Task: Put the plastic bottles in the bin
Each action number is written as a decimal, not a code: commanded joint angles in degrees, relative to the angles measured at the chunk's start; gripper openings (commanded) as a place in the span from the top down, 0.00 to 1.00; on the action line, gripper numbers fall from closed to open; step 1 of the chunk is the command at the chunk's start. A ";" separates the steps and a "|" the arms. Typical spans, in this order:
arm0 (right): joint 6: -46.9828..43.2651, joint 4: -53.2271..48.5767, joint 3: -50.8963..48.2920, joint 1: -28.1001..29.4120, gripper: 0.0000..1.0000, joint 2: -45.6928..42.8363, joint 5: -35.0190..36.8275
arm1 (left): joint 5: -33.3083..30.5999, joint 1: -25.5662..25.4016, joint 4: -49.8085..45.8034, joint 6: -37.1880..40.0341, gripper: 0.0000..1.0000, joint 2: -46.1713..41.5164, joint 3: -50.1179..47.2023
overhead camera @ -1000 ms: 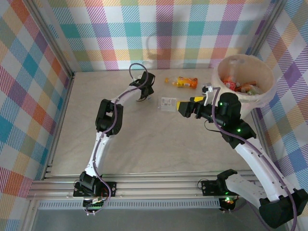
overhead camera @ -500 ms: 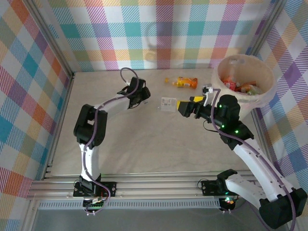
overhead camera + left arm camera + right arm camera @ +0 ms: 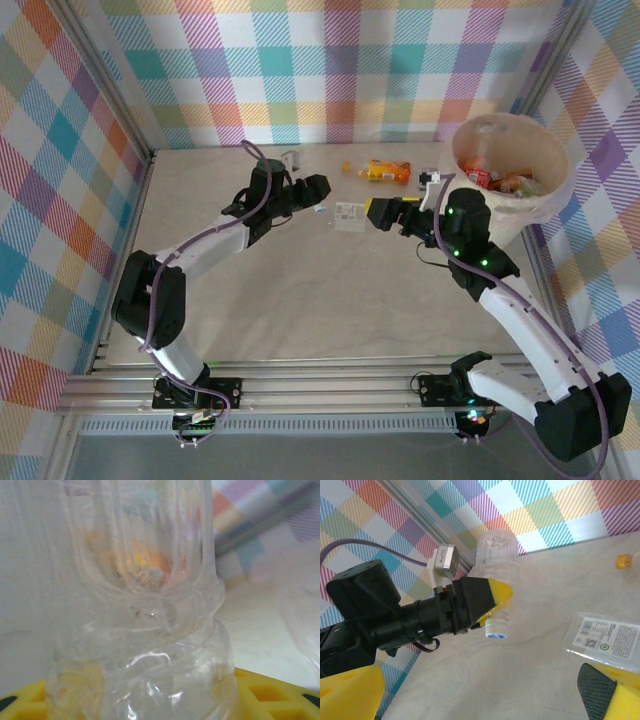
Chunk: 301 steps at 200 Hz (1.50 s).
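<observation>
A clear plastic bottle (image 3: 150, 630) with a white and blue cap (image 3: 496, 628) is pinched between the yellow fingers of my left gripper (image 3: 314, 190), which is shut on it above the table. My right gripper (image 3: 385, 213) stands open a short way to the right, facing the left gripper (image 3: 495, 597). A flat clear package (image 3: 350, 214) with a white label lies on the table between them and shows beside my right finger (image 3: 605, 640). An orange-labelled bottle (image 3: 386, 171) lies near the back wall. The cream bin (image 3: 556, 160) at the far right holds several bottles (image 3: 500, 181).
Checked walls close the table at the back and both sides. The orange-labelled bottle, with an orange cap (image 3: 623, 561), lies on the table beyond the flat package. The bin stands just behind the right arm's forearm (image 3: 470, 235).
The left arm's elbow has swung out to the left, and its gripper has turned to point right with the clear bottle. The right gripper has shifted slightly toward the back.
</observation>
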 commanded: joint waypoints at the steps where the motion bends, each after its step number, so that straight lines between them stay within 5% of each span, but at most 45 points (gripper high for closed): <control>1: 1.93 -1.92 5.91 0.37 0.00 2.13 -3.50 | 12.54 -2.26 4.85 3.49 0.52 -3.20 -0.72; 80: 0.78 -15.98 18.38 0.11 0.00 7.60 -7.31 | 26.65 -8.36 4.13 13.06 0.56 -7.17 1.15; 121: 0.73 -24.00 20.60 -0.19 0.00 8.29 4.93 | 28.77 -10.54 3.43 14.19 0.56 -7.97 2.40; 164: 3.39 -17.29 20.41 -0.46 0.00 9.67 -7.30 | 29.90 -12.45 -4.50 20.23 0.55 -8.07 6.61; 187: 5.84 -16.41 20.93 -0.45 0.00 10.18 -6.38 | 28.75 -13.19 -5.12 20.99 0.55 -8.39 7.14; 301: 5.49 -16.88 20.27 -0.46 0.37 8.89 -2.67 | 17.57 -16.51 -14.69 28.85 0.53 -8.46 10.72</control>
